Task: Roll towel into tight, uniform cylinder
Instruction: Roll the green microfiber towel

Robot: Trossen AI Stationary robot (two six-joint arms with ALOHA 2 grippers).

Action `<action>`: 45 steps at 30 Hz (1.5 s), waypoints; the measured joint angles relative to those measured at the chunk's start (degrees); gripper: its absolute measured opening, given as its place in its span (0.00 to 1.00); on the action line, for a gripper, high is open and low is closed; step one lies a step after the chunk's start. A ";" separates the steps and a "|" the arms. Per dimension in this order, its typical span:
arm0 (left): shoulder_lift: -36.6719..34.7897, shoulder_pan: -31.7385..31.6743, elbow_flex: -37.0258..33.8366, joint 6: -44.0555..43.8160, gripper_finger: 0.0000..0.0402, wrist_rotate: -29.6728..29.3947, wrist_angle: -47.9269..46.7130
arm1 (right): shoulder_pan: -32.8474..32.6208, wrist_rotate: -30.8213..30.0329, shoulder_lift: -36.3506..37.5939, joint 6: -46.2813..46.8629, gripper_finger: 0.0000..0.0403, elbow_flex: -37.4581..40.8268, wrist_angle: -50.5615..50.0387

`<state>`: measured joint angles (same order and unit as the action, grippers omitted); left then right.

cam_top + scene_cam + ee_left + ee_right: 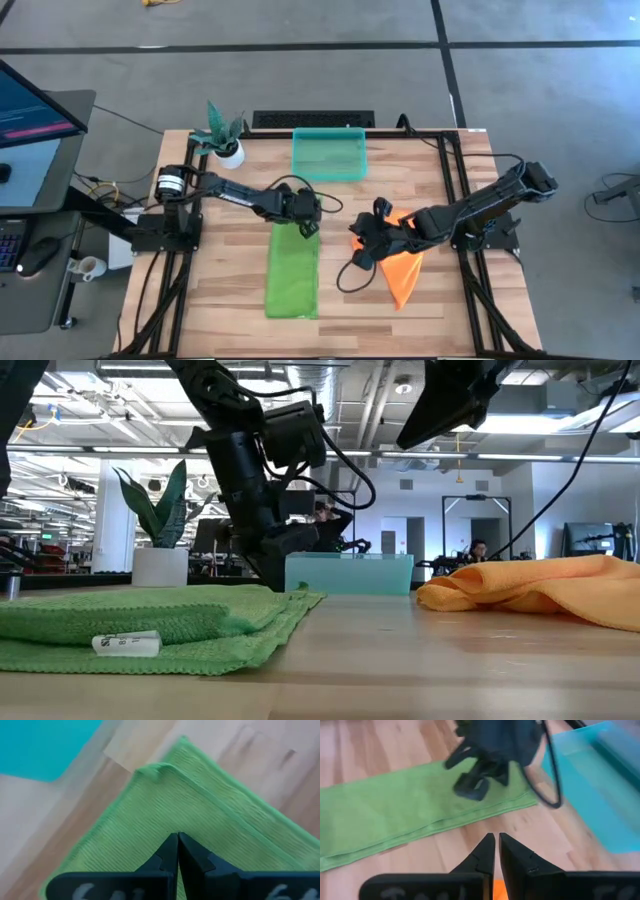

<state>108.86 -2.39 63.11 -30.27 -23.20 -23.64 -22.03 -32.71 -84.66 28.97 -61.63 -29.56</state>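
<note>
High view: the green towel (292, 270) lies folded into a long strip at lower centre of the frame, running from mid-table toward the bottom edge. The left gripper (309, 228) sits at the strip's upper end, fingers together, pinching no cloth that can be seen. The right gripper (362, 243) hovers right of centre holding an orange cloth (403, 272), well apart from the green one. A teal tray (329, 154) and a potted plant (222, 137) stand toward the top of the table (220, 290).

Low view: the towel (150, 622) lies flat at left, layered edges visible, a white label near its nearest end. The left arm descends behind it; contact cannot be confirmed.

Left wrist view: the closed fingertips (176, 851) rest over a towel corner (200, 810), whose edge lifts slightly at upper centre.

Right wrist view: the right gripper (496, 851) has fingers nearly together on the orange cloth; the towel (395, 810) spans the left half.

Judgement: rolling has not begun. The step calls for turning over the full width of the end evenly, not one corner, and keeping the side edges aligned so the roll stays uniform. Once free, the right arm could steady the far side.
</note>
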 joint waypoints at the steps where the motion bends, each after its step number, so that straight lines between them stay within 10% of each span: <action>1: 0.00 -0.54 0.00 0.37 0.01 0.00 0.00 | -0.56 0.00 0.00 0.77 0.12 0.00 0.00; 13: -0.27 -4.14 0.00 10.54 0.01 2.43 0.68 | -6.23 -0.11 0.00 6.03 0.12 0.00 0.00; 27: 0.05 7.37 0.02 15.09 0.01 8.65 4.27 | -8.73 -0.29 0.00 9.56 0.12 0.00 -0.01; 45: 1.42 2.68 -0.04 16.68 0.01 3.59 7.70 | -8.58 -0.37 0.00 11.08 0.12 0.02 -0.30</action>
<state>110.28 0.29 63.07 -13.59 -19.61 -15.94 -30.61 -33.08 -84.66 40.05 -61.60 -29.86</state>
